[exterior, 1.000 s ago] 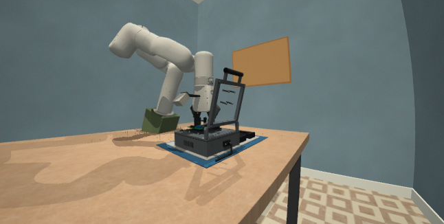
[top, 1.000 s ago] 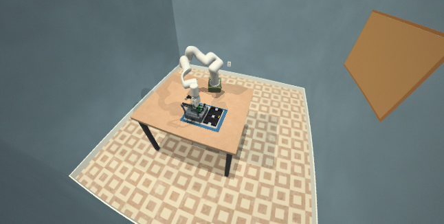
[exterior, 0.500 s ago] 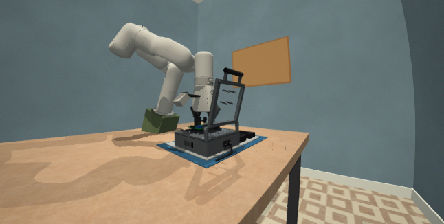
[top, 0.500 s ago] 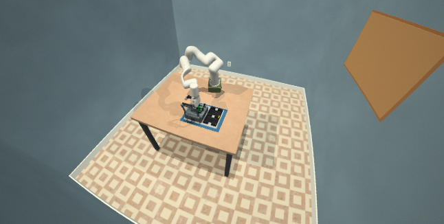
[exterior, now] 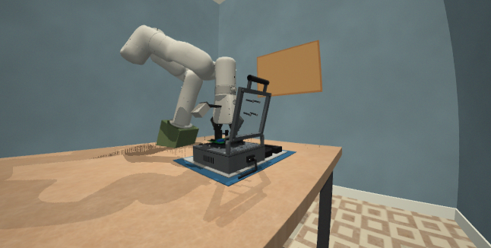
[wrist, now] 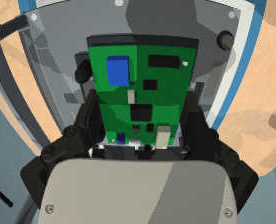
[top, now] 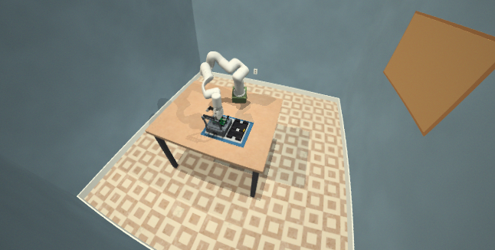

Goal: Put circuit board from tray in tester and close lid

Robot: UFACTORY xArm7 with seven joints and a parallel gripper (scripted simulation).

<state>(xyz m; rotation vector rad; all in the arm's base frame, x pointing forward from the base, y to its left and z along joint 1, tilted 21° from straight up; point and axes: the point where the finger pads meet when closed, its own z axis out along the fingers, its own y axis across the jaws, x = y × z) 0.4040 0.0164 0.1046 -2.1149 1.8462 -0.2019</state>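
Note:
The green circuit board (top: 222, 122) (exterior: 217, 141) (wrist: 140, 97) is face up over the tester (top: 216, 129) (exterior: 213, 159) (wrist: 76, 31). My gripper (exterior: 223, 138) (wrist: 141, 101) points down and is shut on the board's two long edges. In the wrist view a blue block is at the board's far end and a white connector at its near end. The board looks slightly above the pin plate; the exact gap cannot be told. The board hides the pins. The lid (exterior: 265, 113) stands open, its black handle (exterior: 258, 80) on top, close beside my gripper.
The black tray (top: 238, 129) (exterior: 274, 150) stands beside the tester on the blue-edged mat (top: 248, 135) (exterior: 228, 181). A round dark knob (wrist: 225, 40) stands on the tester's top, right of the board's far end in the wrist view. A green block (exterior: 178, 134) carries the arm's base.

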